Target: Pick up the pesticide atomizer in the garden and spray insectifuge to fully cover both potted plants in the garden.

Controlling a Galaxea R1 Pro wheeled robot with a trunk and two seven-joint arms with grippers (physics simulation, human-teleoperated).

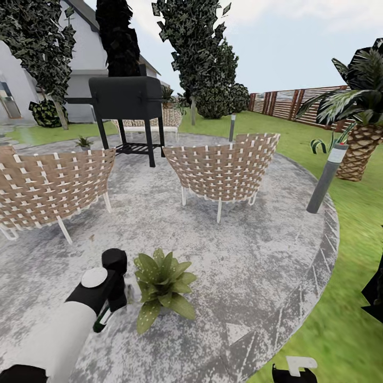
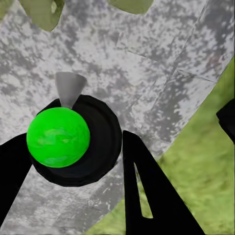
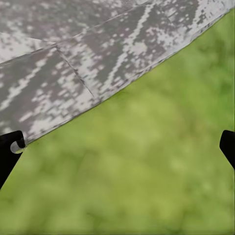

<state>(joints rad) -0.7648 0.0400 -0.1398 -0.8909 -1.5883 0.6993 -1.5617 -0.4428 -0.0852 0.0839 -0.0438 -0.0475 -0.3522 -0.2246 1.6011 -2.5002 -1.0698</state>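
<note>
Clamped between the two black fingers of the left gripper (image 2: 73, 161) sits the pesticide atomizer (image 2: 78, 142), a round dark bottle with a bright green ball on top and a grey cone nozzle pointing away from the wrist. That grip is plain in the left wrist view; in the head view the left gripper (image 1: 109, 311) sits at the end of the white and black arm, just beside the near potted plant (image 1: 162, 284), and the bottle itself is too hidden to make out. A second potted plant (image 1: 83, 142) stands far back at the paving's edge, near the black grill (image 1: 127, 106). The right gripper (image 3: 117, 147) is spread wide, with one dark fingertip at each side of the right wrist view and nothing between them; below it lie the paving's curved border and blurred grass. The head view alone gives the setting: a round patio (image 1: 250, 266) of mottled grey stone, two woven chairs (image 1: 221, 167) with their backs to the camera, a grey post lamp (image 1: 325, 178), a scaly-trunked palm (image 1: 364, 133), a slatted wooden fence (image 1: 298, 103), tall dark trees and a white house (image 1: 32, 80), all ringed by lawn (image 1: 346, 319).
</note>
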